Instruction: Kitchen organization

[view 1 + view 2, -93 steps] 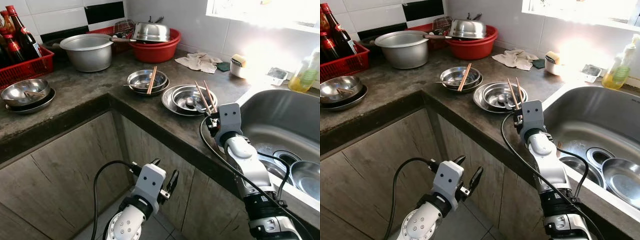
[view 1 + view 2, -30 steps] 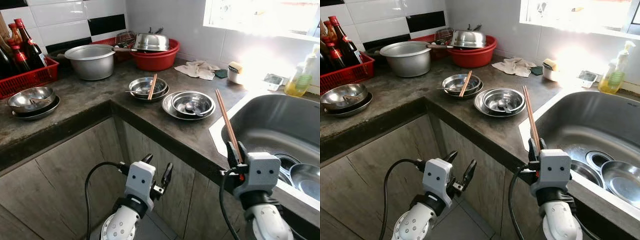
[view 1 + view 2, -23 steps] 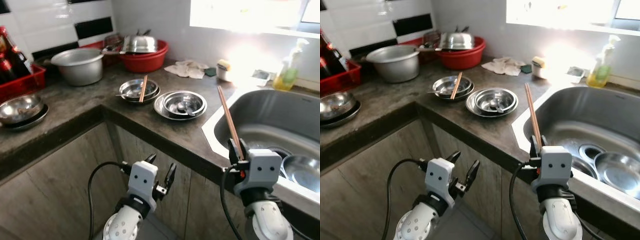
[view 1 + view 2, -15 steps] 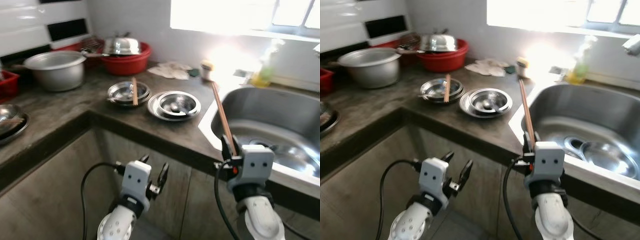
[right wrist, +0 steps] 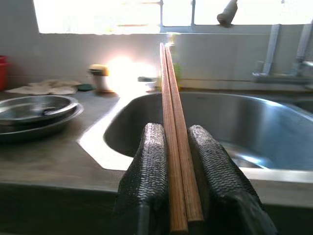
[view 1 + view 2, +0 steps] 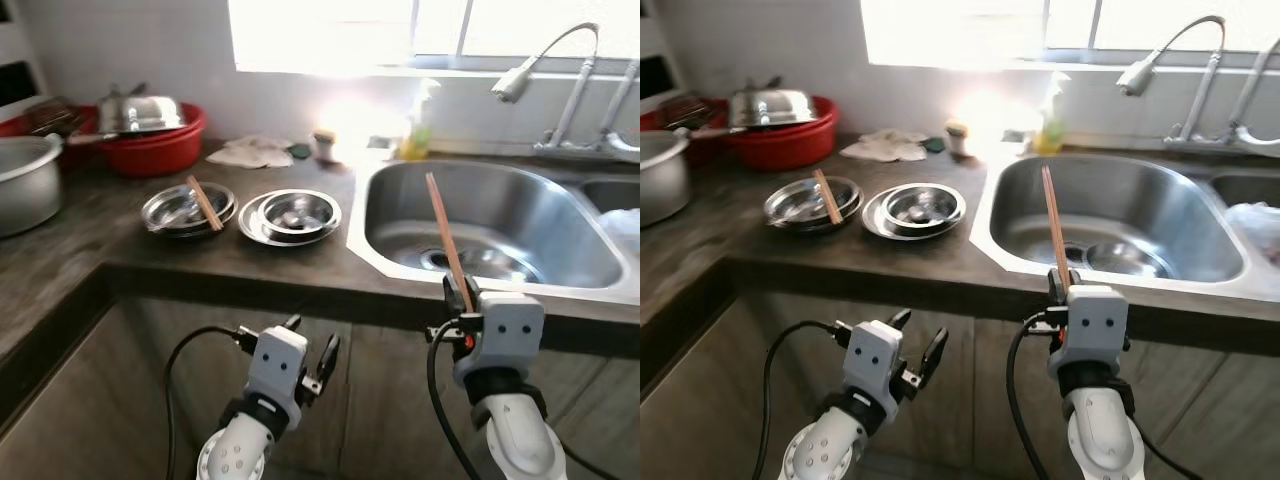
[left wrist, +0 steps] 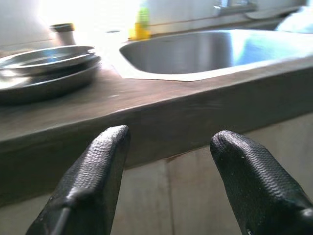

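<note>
Facing the sink [image 6: 560, 262] in the left eye view, our right gripper [image 6: 462, 296] carries a pair of chopsticks [image 6: 444, 236] upright before the counter [image 6: 230, 260]; our left gripper [image 6: 310, 350] hangs low. In the right eye view, stacked steel bowls [image 6: 912, 208] sit beside another bowl bearing chopsticks. In the left wrist view our fingers [image 7: 93, 181] are spread and empty. In the right wrist view our fingers [image 5: 149, 171] clamp the sticks side by side. We judge the sink is next: keep the sticks parallel, lower them flat, then release.
</note>
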`<state>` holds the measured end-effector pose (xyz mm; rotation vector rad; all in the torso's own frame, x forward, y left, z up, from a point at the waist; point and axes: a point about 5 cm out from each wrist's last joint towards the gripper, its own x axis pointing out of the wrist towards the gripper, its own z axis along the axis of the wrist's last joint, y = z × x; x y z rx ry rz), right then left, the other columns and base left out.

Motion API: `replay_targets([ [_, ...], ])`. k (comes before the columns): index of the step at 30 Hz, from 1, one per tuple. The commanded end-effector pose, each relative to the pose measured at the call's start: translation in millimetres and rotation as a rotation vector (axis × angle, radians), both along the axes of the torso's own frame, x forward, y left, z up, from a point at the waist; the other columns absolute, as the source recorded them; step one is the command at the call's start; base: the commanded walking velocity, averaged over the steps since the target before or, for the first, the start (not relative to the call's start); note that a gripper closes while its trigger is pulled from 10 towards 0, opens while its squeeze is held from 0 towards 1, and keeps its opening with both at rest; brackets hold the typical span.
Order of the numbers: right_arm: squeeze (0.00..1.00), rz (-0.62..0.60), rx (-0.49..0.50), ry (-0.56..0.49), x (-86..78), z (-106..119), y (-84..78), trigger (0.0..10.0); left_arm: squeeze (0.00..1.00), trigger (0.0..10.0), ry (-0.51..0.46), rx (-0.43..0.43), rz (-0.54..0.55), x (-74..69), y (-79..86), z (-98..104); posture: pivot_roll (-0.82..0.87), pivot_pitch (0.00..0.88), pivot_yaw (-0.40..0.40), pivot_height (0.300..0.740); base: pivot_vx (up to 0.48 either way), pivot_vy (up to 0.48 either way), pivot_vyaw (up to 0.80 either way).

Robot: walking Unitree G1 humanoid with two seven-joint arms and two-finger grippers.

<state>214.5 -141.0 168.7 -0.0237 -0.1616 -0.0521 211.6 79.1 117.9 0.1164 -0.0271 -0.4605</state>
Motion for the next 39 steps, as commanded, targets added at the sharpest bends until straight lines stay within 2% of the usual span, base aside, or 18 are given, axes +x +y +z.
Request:
replay_targets([
  [1, 0.0, -0.01, -0.02, -0.003, 1.8, 2, -1.6, 10.0, 0.0, 10.0, 0.0, 0.006, -0.013, 1.1, -3.3, 0, 0.08, 0.002, 0.01, 0.74, 0.319, -0.311, 0.0],
  [3, 0.0, -0.003, -0.029, 0.001, 3.2, 2, -0.3, 10.0, 0.0, 10.0, 0.029, -0.005, 0.003, 2.0, -1.7, -2, 0.08, 0.002, 0.006, 0.74, 0.0, 0.0, 0.0],
  [7, 0.0, 0.006, -0.03, 0.002, 4.5, 2, 0.6, 10.0, 0.0, 10.0, 0.015, 0.02, 0.001, 1.4, -1.0, -2, 0.08, 0.0, 0.006, 0.74, 0.0, 0.0, 0.0],
  [26, 0.0, 0.079, -0.082, -0.023, 22.2, 14, -7.0, 10.0, 0.0, 10.0, 0.008, 0.032, -0.003, 2.3, -1.8, -4, 0.08, 0.0, 0.001, 0.74, 0.317, -0.336, 0.0],
  [27, 0.0, 0.094, -0.084, -0.028, 23.3, 16, -6.8, 10.0, 0.0, 10.0, 0.035, 0.02, 0.008, 3.3, -1.0, -6, 0.08, 0.0, 0.0, 0.74, 0.0, 0.0, 0.0],
  [30, 0.0, 0.127, -0.095, -0.024, 25.4, 17, -5.7, 10.0, 0.0, 10.0, 0.03, 0.019, 0.012, 3.6, -0.8, -6, 0.08, 0.0, 0.002, 0.74, 0.0, 0.0, 0.0],
  [36, 0.0, 0.155, -0.124, -0.028, 40.0, 31, -14.6, 10.0, 0.0, 10.0, 0.031, 0.018, 0.012, 3.2, -1.6, -5, 0.09, 0.002, -0.003, 0.74, 0.0, 0.0, 0.0],
  [38, 0.0, 0.14, -0.186, 0.028, 49.7, 34, -22.5, 10.0, 0.0, 10.0, 0.033, 0.017, 0.013, 3.2, -1.5, -5, 0.08, 0.008, -0.006, 0.74, 0.0, 0.0, 0.0],
  [39, 0.0, 0.14, -0.186, 0.028, 49.7, 34, -22.5, 10.0, 0.0, 10.0, 0.033, 0.017, 0.013, 3.2, -1.5, -5, 0.08, 0.008, -0.006, 0.74, 0.0, 0.0, 0.0],
])
